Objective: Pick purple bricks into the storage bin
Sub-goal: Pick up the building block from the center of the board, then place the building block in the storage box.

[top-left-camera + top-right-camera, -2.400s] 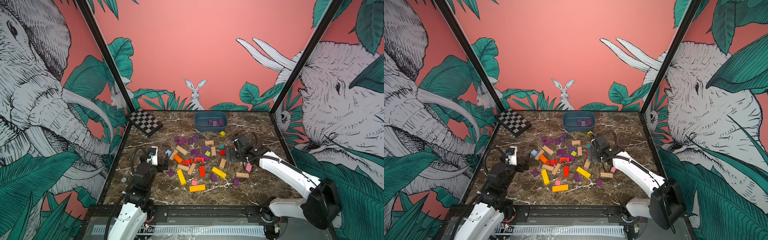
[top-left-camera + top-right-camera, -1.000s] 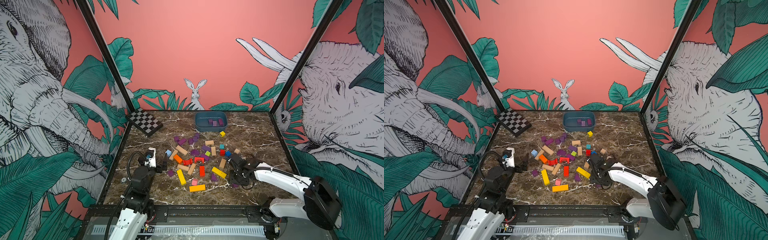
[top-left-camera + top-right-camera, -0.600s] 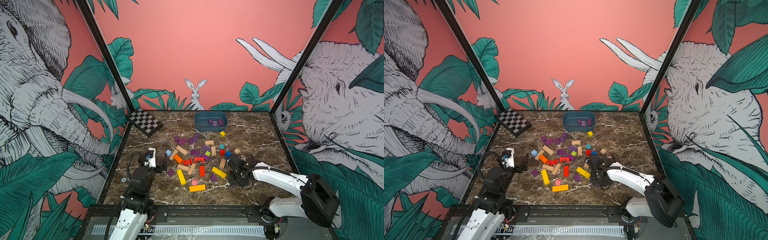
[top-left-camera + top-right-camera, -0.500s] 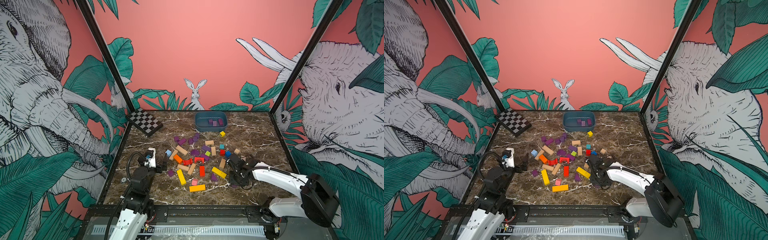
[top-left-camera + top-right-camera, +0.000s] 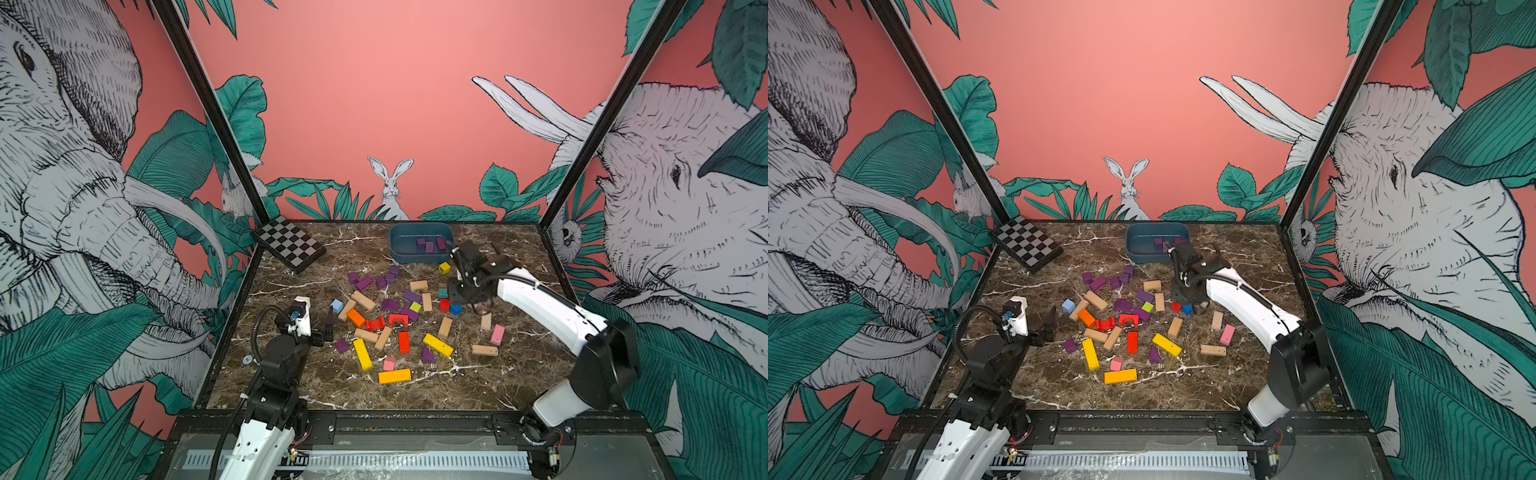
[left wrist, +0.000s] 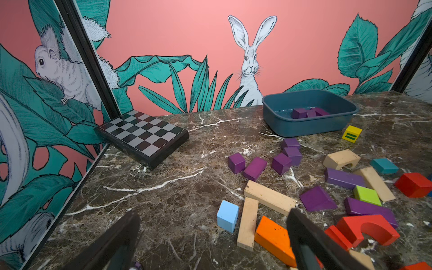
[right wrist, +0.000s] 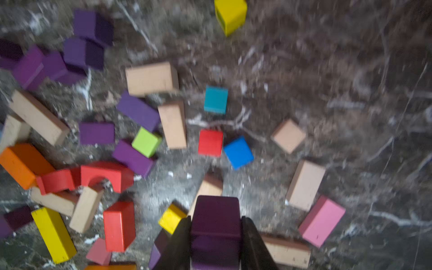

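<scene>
In the right wrist view my right gripper [image 7: 216, 219] is shut on a dark purple brick [image 7: 216, 210], held above the scattered blocks. In both top views this gripper [image 5: 459, 293] [image 5: 1185, 297] hangs just in front of the dark blue storage bin [image 5: 399, 253] [image 5: 1138, 254], at its right corner. Three purple bricks [image 5: 430, 245] [image 6: 301, 113] lie in the bin. Several more purple bricks [image 5: 376, 280] [image 6: 254, 167] lie in the pile, and one [image 5: 341, 345] sits near my left gripper [image 5: 328, 328] [image 6: 212, 215]. That gripper is open and empty, low at the pile's left edge.
A checkerboard slab [image 5: 291, 247] lies at the back left. Tan, red, orange, yellow, pink and blue blocks are mixed through the pile [image 5: 399, 328]. A yellow cube [image 5: 444, 267] sits just in front of the bin. Printed walls enclose the marble table [image 5: 291, 386] on three sides.
My right gripper closed on a purple brick at the pile's front right, then rose and carried it back toward the bin. The left arm has stayed put.
</scene>
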